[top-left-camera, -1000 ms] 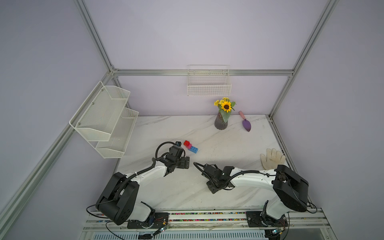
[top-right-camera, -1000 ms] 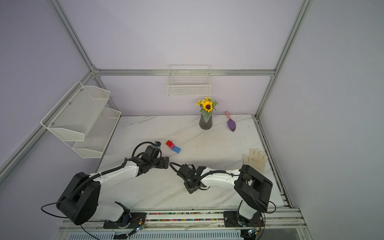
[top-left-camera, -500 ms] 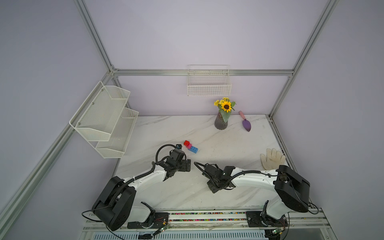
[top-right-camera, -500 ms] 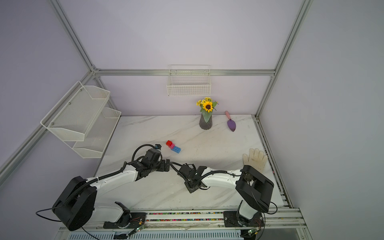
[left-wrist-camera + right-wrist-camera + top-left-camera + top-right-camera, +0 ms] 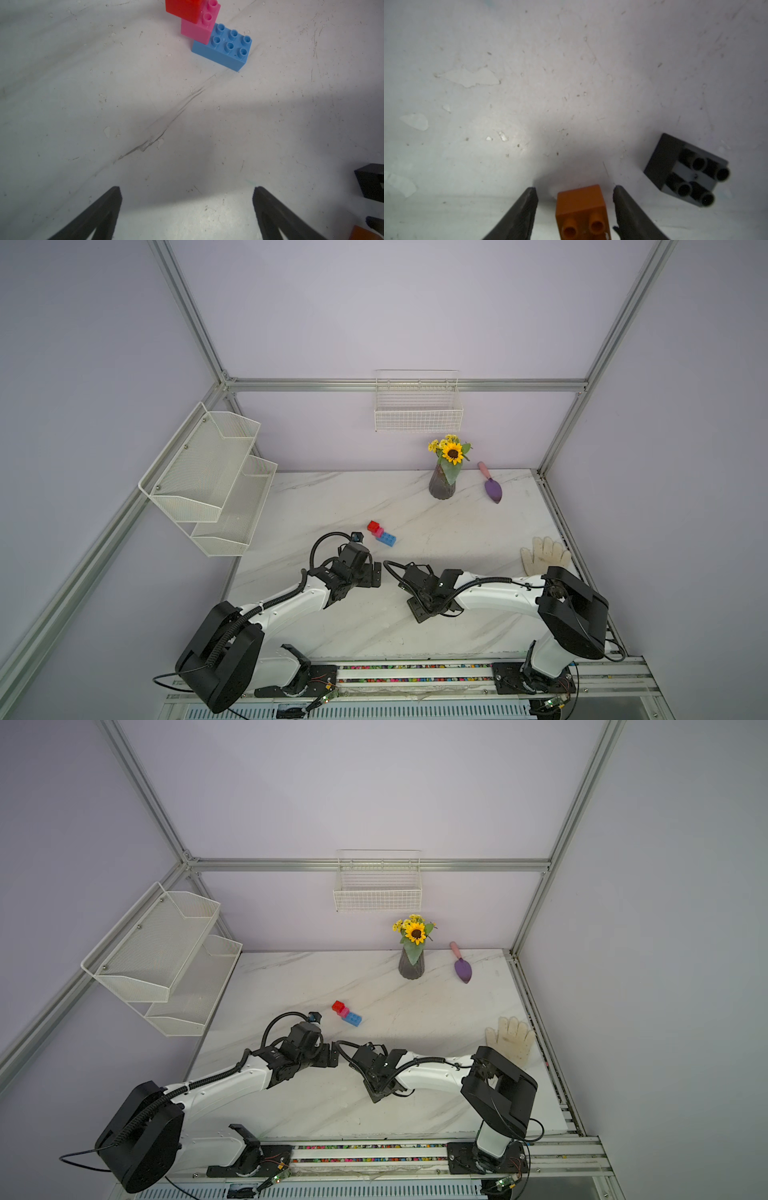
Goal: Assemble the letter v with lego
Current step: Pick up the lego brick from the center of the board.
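We hold the left gripper (image 5: 187, 191) with jaws wide apart over the table (image 5: 415, 510). Our right gripper (image 5: 574, 188) has its jaws apart, a gap on each side of the orange brick (image 5: 581, 207). The black brick (image 5: 683, 170) lies just beside it. Farther off, the red brick (image 5: 373, 526), pink brick (image 5: 378, 532) and blue brick (image 5: 387, 539) sit joined in steps.

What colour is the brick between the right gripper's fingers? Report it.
Orange-brown. The brick shows best in the right wrist view, within the right gripper.
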`<action>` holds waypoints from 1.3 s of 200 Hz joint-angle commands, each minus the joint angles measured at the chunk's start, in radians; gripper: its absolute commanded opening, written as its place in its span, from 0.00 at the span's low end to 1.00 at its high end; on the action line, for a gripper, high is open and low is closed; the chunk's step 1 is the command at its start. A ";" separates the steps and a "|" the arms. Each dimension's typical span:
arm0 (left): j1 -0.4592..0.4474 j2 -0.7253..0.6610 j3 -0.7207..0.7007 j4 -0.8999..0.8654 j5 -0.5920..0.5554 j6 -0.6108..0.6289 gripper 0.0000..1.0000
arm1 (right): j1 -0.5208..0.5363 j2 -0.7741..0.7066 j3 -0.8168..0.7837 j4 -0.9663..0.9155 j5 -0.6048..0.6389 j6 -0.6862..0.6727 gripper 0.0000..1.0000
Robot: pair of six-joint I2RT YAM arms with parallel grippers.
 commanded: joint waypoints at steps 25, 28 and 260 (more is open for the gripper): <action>-0.017 -0.027 -0.005 0.013 -0.025 -0.032 1.00 | 0.001 -0.048 -0.049 -0.012 0.027 0.035 0.63; -0.018 -0.028 -0.006 0.012 -0.025 -0.033 1.00 | 0.001 -0.050 -0.051 -0.015 0.028 0.035 0.63; -0.084 -0.006 -0.005 0.004 -0.084 -0.062 1.00 | 0.001 -0.016 -0.042 0.019 0.008 -0.094 0.53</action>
